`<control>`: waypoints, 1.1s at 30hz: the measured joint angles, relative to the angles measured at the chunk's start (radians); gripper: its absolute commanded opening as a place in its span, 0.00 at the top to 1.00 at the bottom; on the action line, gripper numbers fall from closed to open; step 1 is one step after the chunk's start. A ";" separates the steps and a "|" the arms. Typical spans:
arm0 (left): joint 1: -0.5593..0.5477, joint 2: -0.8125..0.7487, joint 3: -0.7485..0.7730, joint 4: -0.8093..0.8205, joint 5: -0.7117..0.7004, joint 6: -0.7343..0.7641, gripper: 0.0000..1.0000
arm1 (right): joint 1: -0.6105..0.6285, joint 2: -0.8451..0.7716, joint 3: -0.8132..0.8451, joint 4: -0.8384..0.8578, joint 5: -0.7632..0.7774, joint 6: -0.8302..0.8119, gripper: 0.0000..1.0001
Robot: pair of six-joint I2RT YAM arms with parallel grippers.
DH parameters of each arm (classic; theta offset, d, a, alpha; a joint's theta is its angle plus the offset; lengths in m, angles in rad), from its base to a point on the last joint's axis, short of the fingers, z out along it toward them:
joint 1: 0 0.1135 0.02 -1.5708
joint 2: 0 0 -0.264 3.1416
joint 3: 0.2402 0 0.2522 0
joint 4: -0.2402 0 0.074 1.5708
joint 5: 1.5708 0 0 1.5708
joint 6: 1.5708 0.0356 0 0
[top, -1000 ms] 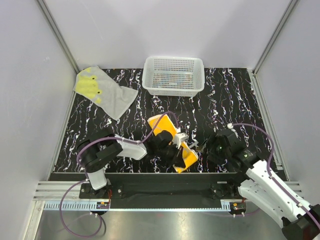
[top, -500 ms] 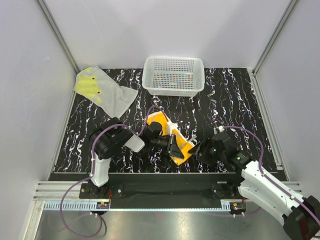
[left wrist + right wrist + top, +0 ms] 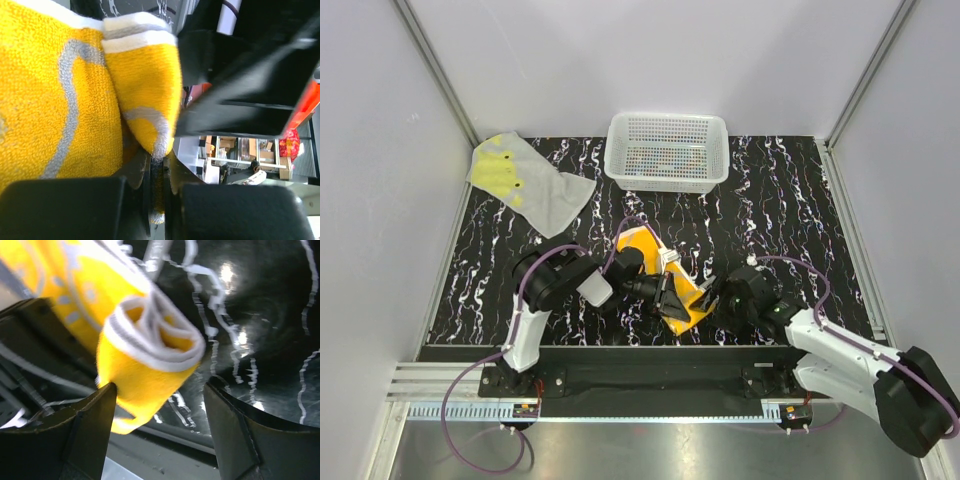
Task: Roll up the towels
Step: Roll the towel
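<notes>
The yellow towel (image 3: 665, 275) lies partly rolled on the black marbled table near the front middle. My left gripper (image 3: 670, 293) is shut on its near edge; the left wrist view shows the towel (image 3: 75, 100) pinched between the fingers. My right gripper (image 3: 712, 296) is open at the towel's right end; in the right wrist view the rolled end (image 3: 150, 355) sits between the spread fingers (image 3: 85, 425), touching the left one. The grey towel with yellow-green blotches (image 3: 528, 182) lies flat at the back left.
A white perforated basket (image 3: 667, 150) stands at the back middle. Grey walls enclose the table on three sides. A metal rail runs along the table's front edge (image 3: 640, 350) close under both grippers.
Both arms have swung in toward the towel. The left gripper has turned and lifted the yellow towel's near end slightly. The right gripper has moved left up to the roll's end.
</notes>
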 measured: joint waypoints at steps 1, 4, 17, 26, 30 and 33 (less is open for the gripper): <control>0.000 0.002 0.000 0.001 0.003 0.000 0.97 | 0.000 0.016 -0.005 0.005 0.000 0.011 0.23; 0.000 0.015 0.002 0.003 0.012 0.000 0.96 | 0.002 0.031 -0.005 0.029 0.002 0.029 0.23; -0.014 0.071 0.020 0.071 0.045 -0.032 0.92 | 0.012 0.146 -0.015 0.157 0.019 0.066 0.79; -0.016 0.021 0.019 0.031 0.050 -0.010 0.11 | 0.029 0.132 -0.020 0.134 0.037 0.071 1.00; -0.022 -0.151 0.024 -0.205 -0.034 0.162 0.01 | 0.029 0.100 -0.017 0.082 0.051 0.071 1.00; -0.024 -0.266 0.029 -0.430 -0.162 0.300 0.01 | 0.031 0.085 -0.002 0.020 0.051 0.066 1.00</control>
